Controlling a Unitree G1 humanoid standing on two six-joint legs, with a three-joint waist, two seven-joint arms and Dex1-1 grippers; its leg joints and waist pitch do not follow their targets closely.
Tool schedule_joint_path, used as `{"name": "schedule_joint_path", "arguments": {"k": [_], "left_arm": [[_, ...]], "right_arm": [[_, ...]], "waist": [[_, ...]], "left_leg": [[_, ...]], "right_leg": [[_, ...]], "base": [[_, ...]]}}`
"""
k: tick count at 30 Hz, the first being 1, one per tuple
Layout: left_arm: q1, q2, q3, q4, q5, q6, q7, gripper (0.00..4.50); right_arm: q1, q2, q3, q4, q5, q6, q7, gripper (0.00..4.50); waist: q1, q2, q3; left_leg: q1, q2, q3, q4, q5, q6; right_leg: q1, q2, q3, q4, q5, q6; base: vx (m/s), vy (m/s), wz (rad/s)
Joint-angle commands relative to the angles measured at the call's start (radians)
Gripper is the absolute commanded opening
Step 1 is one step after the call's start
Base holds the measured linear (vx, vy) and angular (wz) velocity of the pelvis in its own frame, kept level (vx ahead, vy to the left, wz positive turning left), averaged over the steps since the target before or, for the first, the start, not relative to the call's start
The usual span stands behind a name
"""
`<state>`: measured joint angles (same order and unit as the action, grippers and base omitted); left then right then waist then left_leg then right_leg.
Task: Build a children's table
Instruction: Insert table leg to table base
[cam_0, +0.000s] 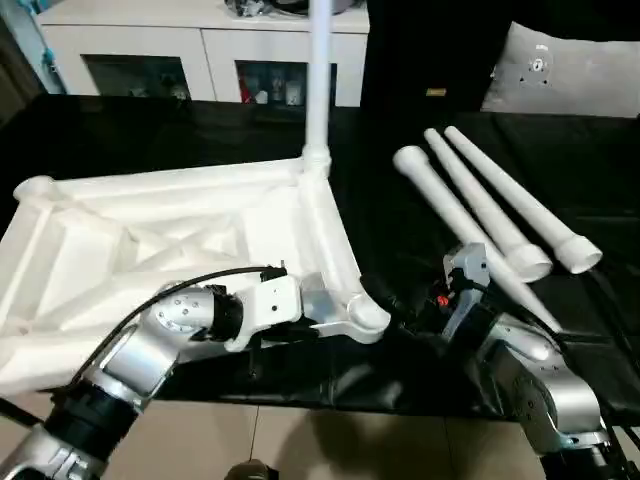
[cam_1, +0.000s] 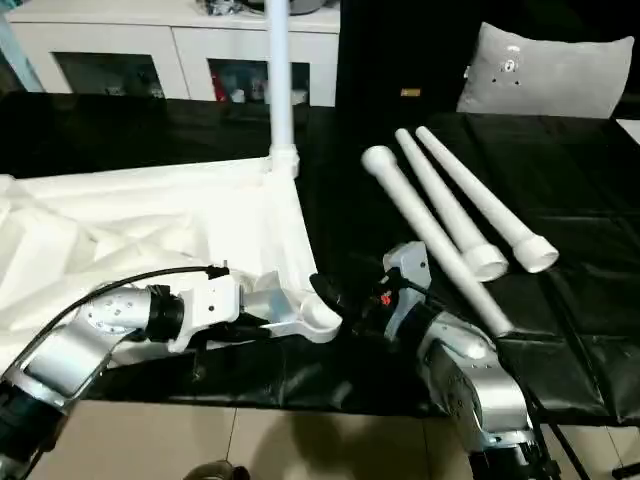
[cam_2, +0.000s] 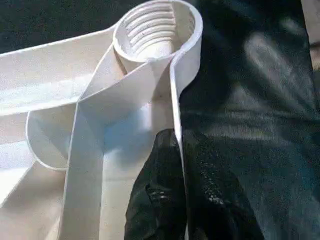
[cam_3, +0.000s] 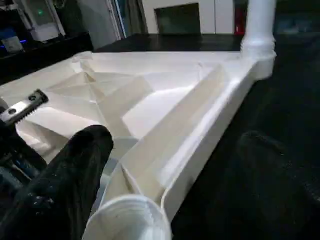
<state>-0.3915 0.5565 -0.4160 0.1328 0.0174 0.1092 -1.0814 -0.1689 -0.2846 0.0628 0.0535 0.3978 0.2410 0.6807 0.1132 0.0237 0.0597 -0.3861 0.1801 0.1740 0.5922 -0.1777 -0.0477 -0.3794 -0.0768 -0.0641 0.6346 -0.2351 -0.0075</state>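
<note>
My left end effector is pinched shut on the side wall of the tabletop, just behind the near corner socket, and I judge it is there to steady the piece. The tabletop lies upside down on the black desk, ribbed underside up, with one leg already standing upright in the far corner socket. My right end effector hovers with its fingers spread wide and holds nothing; it sits just beside the near corner, between the tabletop and the three loose legs that lie side by side on the desk to my right. So the step in hand looks like the second leg: one is in, three remain. The next move, as I read it, calls for my right arm to swing out to the nearest loose leg, close on it near the end that goes in, stand it upright over the threaded near socket and turn it in while my left keeps the top from sliding. The upright leg is cut off by the top of the head view, so I cannot see its full length. My left forearm covers part of the tabletop's near edge. The two sockets on my left are hard to judge, one being washed out among the ribs. A grey-white cushion sits beyond the desk.
</note>
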Motion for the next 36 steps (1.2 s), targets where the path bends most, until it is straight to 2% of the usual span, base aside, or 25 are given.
{"name": "schedule_joint_path", "arguments": {"k": [1, 6, 9, 10, 11, 12, 13, 14, 16, 17, 19, 20, 23, 24, 25, 27, 32, 33, 35, 36], "left_arm": [[-0.015, 0.027, -0.013, 0.026, 0.041, -0.046, -0.018, 0.00], [-0.042, 0.029, 0.007, 0.096, 0.033, -0.169, 0.001, 0.00], [-0.053, 0.000, 0.045, 0.133, 0.023, -0.213, 0.050, 0.00], [-0.051, -0.010, 0.059, 0.135, 0.005, -0.212, 0.051, 0.27], [-0.050, -0.020, 0.074, 0.137, -0.014, -0.211, 0.052, 0.27], [-0.045, -0.032, 0.093, 0.134, -0.043, -0.201, 0.048, 0.43], [-0.031, -0.050, 0.121, 0.117, -0.102, -0.172, 0.033, 0.43], [-0.013, -0.069, 0.151, 0.083, -0.164, -0.141, 0.025, 0.66], [-0.007, -0.080, 0.169, 0.062, -0.203, -0.115, 0.025, 0.72], [-0.002, -0.086, 0.178, 0.047, -0.217, -0.103, 0.033, 0.82], [0.005, -0.095, 0.189, 0.027, -0.242, -0.083, 0.048, 0.93], [0.011, -0.106, 0.202, 0.000, -0.267, -0.025, 0.073, 1.11], [0.025, -0.109, 0.202, -0.019, -0.249, -0.007, 0.101, 1.26], [0.036, -0.112, 0.204, -0.036, -0.230, 0.023, 0.116, 1.36], [0.041, -0.112, 0.205, -0.044, -0.225, 0.031, 0.120, 1.47], [0.059, -0.104, 0.199, -0.078, -0.214, 0.063, 0.134, 1.54], [0.070, -0.099, 0.172, -0.133, -0.217, 0.120, 0.165, 1.87], [0.069, -0.103, 0.163, -0.141, -0.216, 0.131, 0.171, 1.93], [0.068, -0.109, 0.153, -0.154, -0.201, 0.150, 0.173, 2.09], [0.068, -0.109, 0.153, -0.154, -0.201, 0.150, 0.173, 2.09]], "right_arm": [[-0.014, 0.003, -0.004, -0.009, -0.003, 0.005, -0.010, 4.42], [-0.065, 0.019, -0.033, 0.020, -0.042, 0.031, -0.106, 4.42], [-0.095, 0.012, -0.051, 0.043, -0.076, 0.041, -0.167, 4.42], [-0.098, 0.012, -0.054, 0.047, -0.085, 0.043, -0.183, 4.48], [-0.101, 0.012, -0.057, 0.051, -0.095, 0.045, -0.201, 4.48], [-0.103, 0.011, -0.059, 0.054, -0.109, 0.049, -0.223, 4.50], [-0.105, 0.008, -0.058, 0.055, -0.130, 0.057, -0.254, 4.50], [-0.106, 0.006, -0.060, 0.042, -0.140, 0.077, -0.278, 4.50], [-0.117, 0.003, -0.070, 0.037, -0.143, 0.106, -0.303, 4.50], [-0.125, -0.001, -0.078, 0.035, -0.147, 0.126, -0.322, 4.50], [-0.140, -0.012, -0.091, 0.041, -0.163, 0.160, -0.357, 4.50], [-0.172, -0.040, -0.106, 0.070, -0.194, 0.220, -0.405, 4.50], [-0.190, -0.069, -0.112, 0.097, -0.233, 0.251, -0.439, 4.50], [-0.203, -0.085, -0.122, 0.120, -0.254, 0.261, -0.459, 4.50], [-0.207, -0.088, -0.128, 0.126, -0.258, 0.268, -0.469, 4.50], [-0.224, -0.109, -0.145, 0.148, -0.270, 0.294, -0.498, 4.50], [-0.252, -0.165, -0.162, 0.186, -0.247, 0.344, -0.450, 4.50], [-0.264, -0.189, -0.158, 0.215, -0.255, 0.355, -0.433, 4.50], [-0.288, -0.217, -0.158, 0.263, -0.272, 0.357, -0.418, 4.50], [-0.288, -0.217, -0.158, 0.263, -0.272, 0.357, -0.418, 4.50]], "waist": [[-0.001, -0.004, -0.069], [-0.003, -0.003, -0.071], [-0.003, -0.004, -0.071], [-0.001, -0.001, -0.072], [-0.001, -0.001, -0.072], [-0.001, -0.005, -0.072], [-0.001, -0.004, -0.073], [-0.002, -0.002, -0.073], [0.001, -0.003, -0.075], [-0.002, -0.004, -0.072], [-0.003, -0.005, -0.071], [-0.005, -0.005, -0.071], [-0.007, -0.004, -0.069], [-0.007, 0.002, -0.071], [-0.009, -0.002, -0.070], [-0.009, 0.007, -0.073], [-0.014, 0.002, -0.071], [-0.016, -0.004, -0.073], [-0.017, -0.002, -0.070], [-0.016, -0.004, -0.069]], "left_leg": [[0.020, 0.049, -0.016, -0.067, -0.129, 0.032], [0.021, 0.048, -0.016, -0.068, -0.130, 0.008], [0.022, 0.046, -0.013, -0.067, -0.142, -0.005], [0.022, 0.047, -0.014, -0.067, -0.150, -0.009], [0.022, 0.047, -0.014, -0.067, -0.150, -0.009], [0.020, 0.045, -0.013, -0.067, -0.142, -0.014], [0.020, 0.046, -0.014, -0.067, -0.138, -0.017], [0.018, 0.045, -0.013, -0.066, -0.130, -0.018], [0.020, 0.046, -0.013, -0.063, -0.126, -0.012], [0.017, 0.045, -0.013, -0.065, -0.126, -0.007], [0.018, 0.044, -0.012, -0.064, -0.134, -0.002], [0.020, 0.041, -0.011, -0.064, -0.129, -0.012], [0.020, 0.041, -0.011, -0.063, -0.132, -0.022], [0.021, 0.042, -0.011, -0.061, -0.130, -0.028], [0.020, 0.040, -0.010, -0.062, -0.127, -0.027], [0.020, 0.039, -0.012, -0.060, -0.120, -0.029], [0.019, 0.039, -0.012, -0.059, -0.132, -0.018], [0.019, 0.039, -0.011, -0.057, -0.125, -0.013], [0.018, 0.038, -0.009, -0.055, -0.126, -0.010], [0.017, 0.038, -0.009, -0.054, -0.127, -0.009]], "right_leg": [[0.039, -0.072, 0.050, -0.071, -0.039, -0.202], [0.036, -0.070, 0.050, -0.069, -0.035, -0.196], [0.034, -0.071, 0.052, -0.069, -0.046, -0.195], [0.036, -0.073, 0.053, -0.069, -0.055, -0.191], [0.036, -0.073, 0.053, -0.069, -0.055, -0.191], [0.037, -0.072, 0.053, -0.070, -0.055, -0.186], [0.037, -0.074, 0.052, -0.067, -0.050, -0.189], [0.036, -0.071, 0.051, -0.064, -0.032, -0.197], [0.036, -0.071, 0.051, -0.062, -0.004, -0.216], [0.039, -0.069, 0.050, -0.061, -0.002, -0.219], [0.038, -0.069, 0.051, -0.065, -0.019, -0.214], [0.039, -0.065, 0.051, -0.066, -0.045, -0.205], [0.039, -0.063, 0.052, -0.069, -0.060, -0.193], [0.039, -0.063, 0.053, -0.067, -0.051, -0.187], [0.040, -0.061, 0.053, -0.069, -0.045, -0.184], [0.041, -0.060, 0.052, -0.066, -0.021, -0.186], [0.045, -0.059, 0.051, -0.067, -0.015, -0.194], [0.047, -0.058, 0.050, -0.065, -0.008, -0.201], [0.045, -0.059, 0.051, -0.068, -0.024, -0.211], [0.045, -0.060, 0.051, -0.070, -0.038, -0.210]], "base": [[0.000, 0.000, 0.00], [0.000, 0.000, 0.00], [0.000, 0.000, 0.00], [0.000, 0.000, 0.00], [0.000, 0.000, 0.00], [0.000, 0.000, 0.00], [0.000, 0.000, 0.00], [0.000, 0.000, 0.00], [0.000, 0.000, 0.00], [0.000, 0.000, 0.00], [0.000, 0.000, 0.00], [0.000, 0.000, 0.00], [0.000, 0.000, 0.00], [0.000, 0.000, 0.00], [0.000, 0.000, 0.00], [0.000, 0.000, 0.00], [0.000, 0.000, 0.00], [0.000, 0.000, 0.00], [0.000, 0.000, 0.00], [0.000, 0.000, 0.00]]}}
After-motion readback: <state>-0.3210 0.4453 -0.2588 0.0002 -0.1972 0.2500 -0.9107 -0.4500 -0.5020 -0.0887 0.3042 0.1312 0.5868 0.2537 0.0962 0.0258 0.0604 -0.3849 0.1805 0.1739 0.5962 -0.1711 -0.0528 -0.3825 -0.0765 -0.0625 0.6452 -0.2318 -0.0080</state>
